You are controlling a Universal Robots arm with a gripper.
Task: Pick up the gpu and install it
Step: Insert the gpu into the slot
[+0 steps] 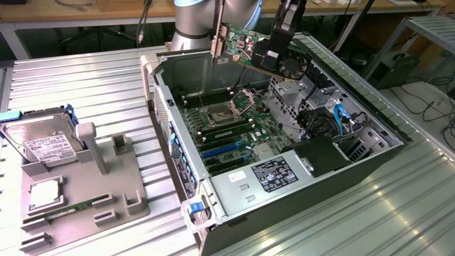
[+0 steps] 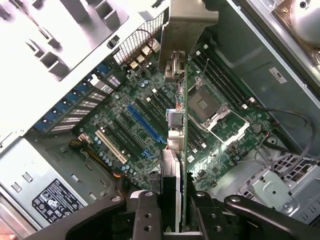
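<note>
Above the open computer case (image 1: 373, 114), the pincer (image 1: 272, 49) is gripping the gpu (image 1: 243, 44), its jaws closed on the card's two flat faces near the end far from the pale metal bracket (image 1: 216, 42). The card is hanging clear of the motherboard (image 1: 227, 125), touching nothing below, with the bracket pointing down toward the case wall at the exterior view's left.

From the wrist view, the gpu (image 2: 172, 165) is showing edge-on between the pincer (image 2: 172, 220) fingers (image 2: 145, 217), its bracket (image 2: 186, 25) at the far end and the blue expansion slot (image 2: 145, 122) lying beside its line, not directly under it.

Judging by its build, the card is looking light and stiff, yet fragile: the thin green board could flex or crack under a twisting load, and the small parts and edge contacts are not places for pressure. The present hold across the faces is looking sensible, though gripping one end is leaving the bracket end free to sag or swing. The smooth board may also be slippery against the pincer pads.
</note>
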